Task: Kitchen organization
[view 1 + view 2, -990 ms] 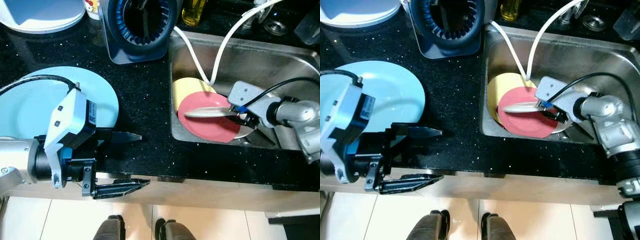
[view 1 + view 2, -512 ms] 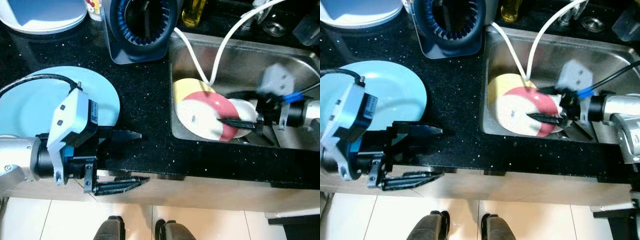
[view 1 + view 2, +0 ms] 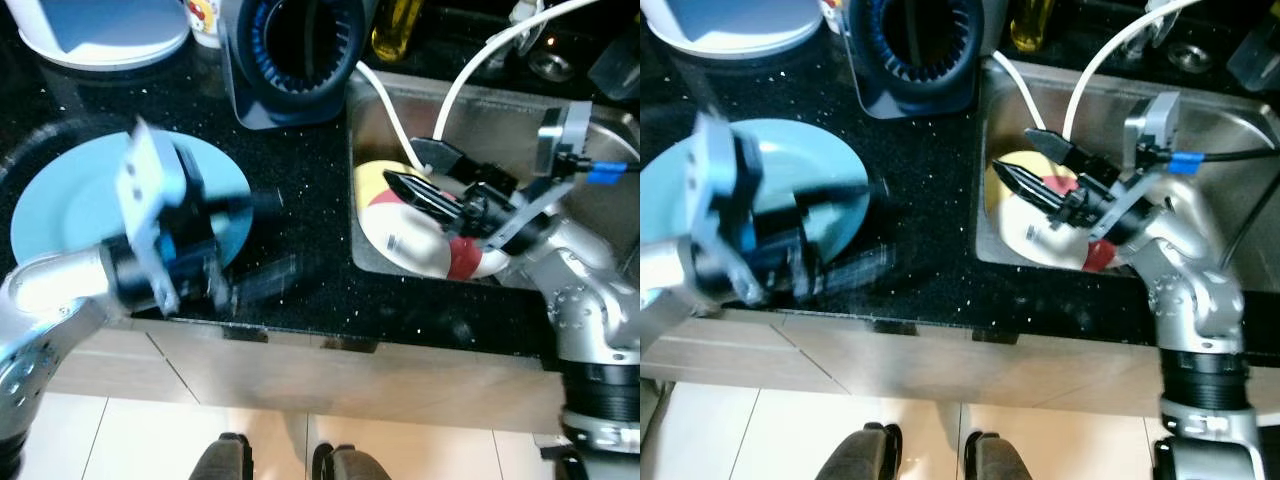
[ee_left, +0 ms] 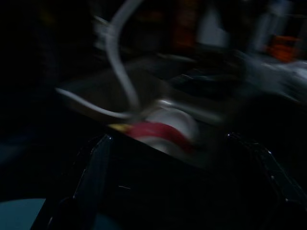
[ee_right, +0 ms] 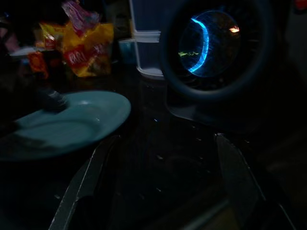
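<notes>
Black speckled stone surface (image 3: pixel 300 190) runs across the whole scene, with a steel sink (image 3: pixel 500 120) set into it on the right.

Far left there's a round light-blue plate (image 3: pixel 70 205) lying flat on the surface. The left tool (image 3: pixel 262 240) sits over the plate's right edge, pretty smeared by blur, but its two black fingers (image 4: pixel 93 177) look spread wide apart in the left wrist view, with nothing between them.

Behind that, near the back edge, stands a dark blue round container with a ribbed inside (image 3: pixel 295 50), and a white hose (image 3: pixel 470 70) curves down into the sink just right of it.

In the sink: a pale yellow plate (image 3: pixel 375 185) underneath, and a red plate with a white plate lying on top of it, the red rim showing at its lower right. The right tool (image 3: pixel 1028 160) is held above those plates at the sink's left end, pointing toward the blue plate side. Its fingers (image 3: pixel 1035 188) are splayed open and aren't pinching anything; can't tell if the lower one touches the white plate.

The right wrist view is dark, but you can make out some yellow snack bags (image 5: pixel 84 45) at the back.
</notes>
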`<state>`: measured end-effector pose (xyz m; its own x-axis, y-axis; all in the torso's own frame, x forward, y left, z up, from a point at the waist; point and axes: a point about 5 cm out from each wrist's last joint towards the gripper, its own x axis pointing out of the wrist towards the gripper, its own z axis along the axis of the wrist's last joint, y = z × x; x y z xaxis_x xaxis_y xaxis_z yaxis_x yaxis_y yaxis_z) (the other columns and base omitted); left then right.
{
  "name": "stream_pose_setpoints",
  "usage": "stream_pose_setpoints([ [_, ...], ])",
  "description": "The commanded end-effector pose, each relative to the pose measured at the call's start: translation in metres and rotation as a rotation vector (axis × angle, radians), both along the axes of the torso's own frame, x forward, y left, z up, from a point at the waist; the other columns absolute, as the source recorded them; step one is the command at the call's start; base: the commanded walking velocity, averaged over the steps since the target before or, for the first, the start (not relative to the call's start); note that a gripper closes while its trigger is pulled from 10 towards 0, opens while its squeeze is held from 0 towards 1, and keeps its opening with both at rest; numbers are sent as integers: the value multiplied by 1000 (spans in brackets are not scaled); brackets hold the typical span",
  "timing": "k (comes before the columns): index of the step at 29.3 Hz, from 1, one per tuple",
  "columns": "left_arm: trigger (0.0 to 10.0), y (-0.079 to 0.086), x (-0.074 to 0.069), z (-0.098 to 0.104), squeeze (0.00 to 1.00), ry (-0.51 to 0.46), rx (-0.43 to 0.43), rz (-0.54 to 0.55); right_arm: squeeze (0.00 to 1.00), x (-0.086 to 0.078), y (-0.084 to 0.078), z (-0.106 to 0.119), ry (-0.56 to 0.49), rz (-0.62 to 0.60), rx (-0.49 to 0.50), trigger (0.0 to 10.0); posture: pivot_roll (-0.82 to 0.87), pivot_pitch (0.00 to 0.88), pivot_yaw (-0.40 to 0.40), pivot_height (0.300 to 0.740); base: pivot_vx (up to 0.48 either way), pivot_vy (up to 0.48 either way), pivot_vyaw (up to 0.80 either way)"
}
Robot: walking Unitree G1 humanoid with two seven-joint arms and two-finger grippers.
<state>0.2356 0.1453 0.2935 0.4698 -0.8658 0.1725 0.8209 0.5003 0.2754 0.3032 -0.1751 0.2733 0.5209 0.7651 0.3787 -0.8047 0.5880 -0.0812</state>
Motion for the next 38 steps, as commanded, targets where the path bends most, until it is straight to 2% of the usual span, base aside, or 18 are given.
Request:
stream_pose_setpoints([
  [1,10000,1,3,6,0,-36,-68,45,0,1,6,0,14,-10,20,10000,113,137,-82,740,0,0,0],
  [3,10000,1,5,9,0,-52,-117,71,0,8,13,-2,37,-45,46,10000,119,135,-85,740,0,0,0],
  [4,10000,2,7,11,0,-60,-149,99,0,12,16,-2,56,-92,93,10000,126,135,-87,740,0,0,0],
  [8,10000,4,7,12,0,-65,-166,123,0,17,15,-1,65,-133,134,10000,129,137,-88,740,0,0,0],
  [9,10000,6,8,13,0,-68,-173,135,0,19,14,0,68,-154,150,10000,129,137,-88,740,0,0,0],
  [10,10000,21,10,18,0,-78,-228,242,0,29,-1,4,83,-301,262,10000,143,134,-89,740,0,0,0],
  [11,10000,21,10,18,0,-78,-228,242,0,29,-1,4,83,-301,262,10000,143,134,-89,740,0,0,0],
  [12,10000,33,11,22,0,-77,-283,321,0,33,-10,5,94,-364,340,10000,147,134,-89,740,0,0,0],
  [13,10000,33,11,22,0,-77,-283,321,0,33,-10,5,94,-364,340,10000,147,134,-89,740,0,0,0],
  [16,10000,47,7,20,0,-56,-331,390,0,29,-11,4,98,-344,381,10000,150,144,-86,740,0,0,0],
  [19,10000,58,-4,11,0,-9,-383,444,0,25,-6,-1,113,-319,389,10000,161,155,-90,740,0,0,0],
  [21,10000,73,-14,3,0,28,-417,532,0,23,-4,-8,138,-310,420,10000,176,165,-96,740,0,0,0],
  [23,10000,79,-19,1,0,34,-417,570,0,23,-1,-10,149,-292,446,10000,183,167,-98,740,0,0,0],
  [31,10000,90,-30,0,0,68,-433,628,0,22,5,-13,167,-249,480,10000,205,178,-100,740,0,0,0],
  [38,10000,99,-47,3,0,118,-599,660,0,25,1,-15,176,-259,462,10000,226,185,-103,740,0,0,0],
])
